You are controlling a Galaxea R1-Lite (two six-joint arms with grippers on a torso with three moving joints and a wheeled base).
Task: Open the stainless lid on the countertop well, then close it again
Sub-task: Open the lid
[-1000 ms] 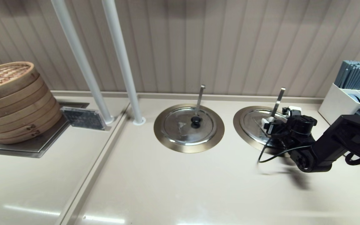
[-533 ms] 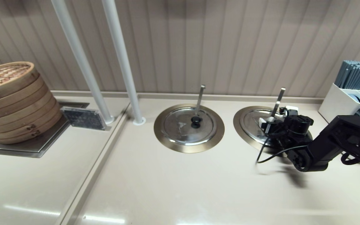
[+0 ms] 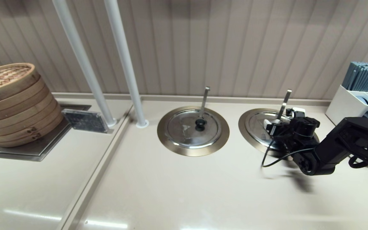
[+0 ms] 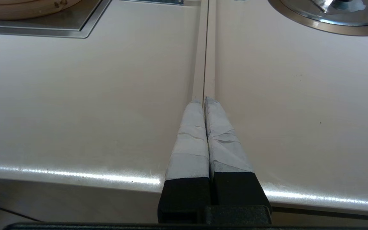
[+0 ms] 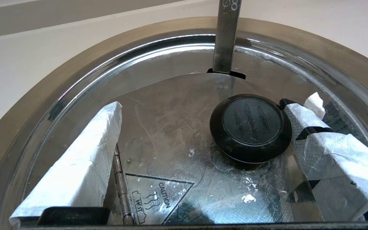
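The stainless lid point(image 3: 260, 125) lies shut in the right-hand countertop well, whose brass ring point(image 3: 245, 129) surrounds it. The slanted ladle handle point(image 3: 284, 99) rises at its back. My right gripper point(image 3: 281, 118) hangs low over this lid and hides the knob in the head view. In the right wrist view the gripper point(image 5: 208, 108) is open, its taped fingers point(image 5: 85, 153) spread wide over the lid point(image 5: 171, 127). The black knob point(image 5: 250, 126) sits between them, close against one finger and far from the other. My left gripper point(image 4: 204, 100) is shut and empty over the counter seam.
The twin lid point(image 3: 193, 127) with its upright handle sits left of the right arm. Two white poles point(image 3: 126, 64) stand to the left of it, a small sign point(image 3: 85, 120) and stacked bamboo steamers point(image 3: 11, 102) at far left. A white utensil holder point(image 3: 359, 95) stands at far right.
My right gripper has crept a little to the left and farther over the right lid. The lid stays flat. The left arm has not moved.
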